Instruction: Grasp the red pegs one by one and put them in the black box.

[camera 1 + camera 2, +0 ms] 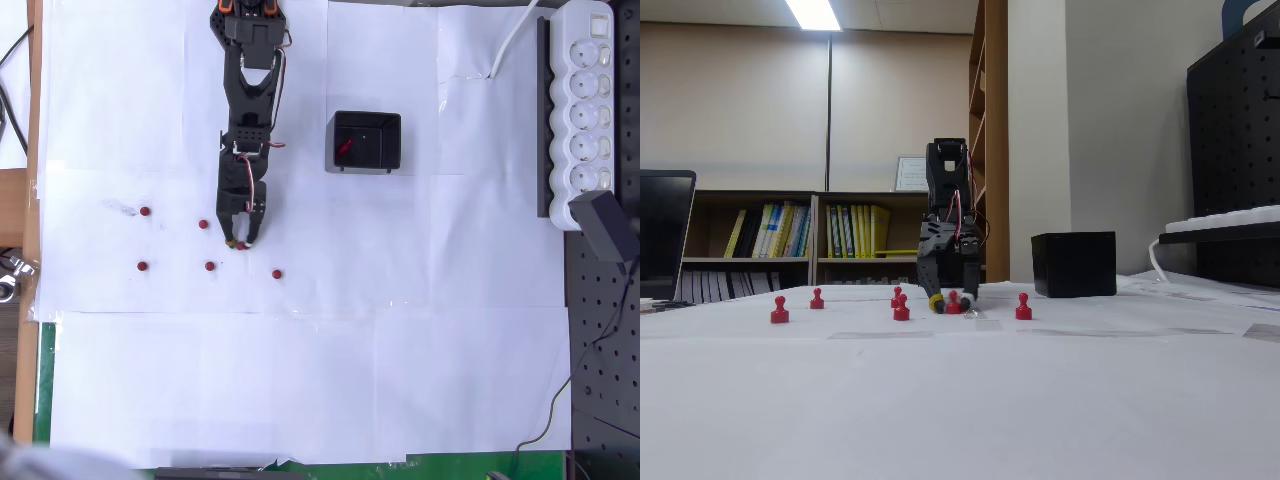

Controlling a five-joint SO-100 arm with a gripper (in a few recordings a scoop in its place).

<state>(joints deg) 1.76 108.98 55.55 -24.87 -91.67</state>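
Covering the table, white paper, bookshelves behind

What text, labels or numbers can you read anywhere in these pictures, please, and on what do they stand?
No text can be read.
The book spines on the shelf in the fixed view: too small and blurred.
The framed sheet above the shelf: blurred.
The power strip in the overhead view: no legible marking.
The black box and the red pegs: no lettering.

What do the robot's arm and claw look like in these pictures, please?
The arm is black, built of blocky segments, with orange parts at its base and thin red and white wires along it. The claw is black with a yellowish tip in the fixed view.
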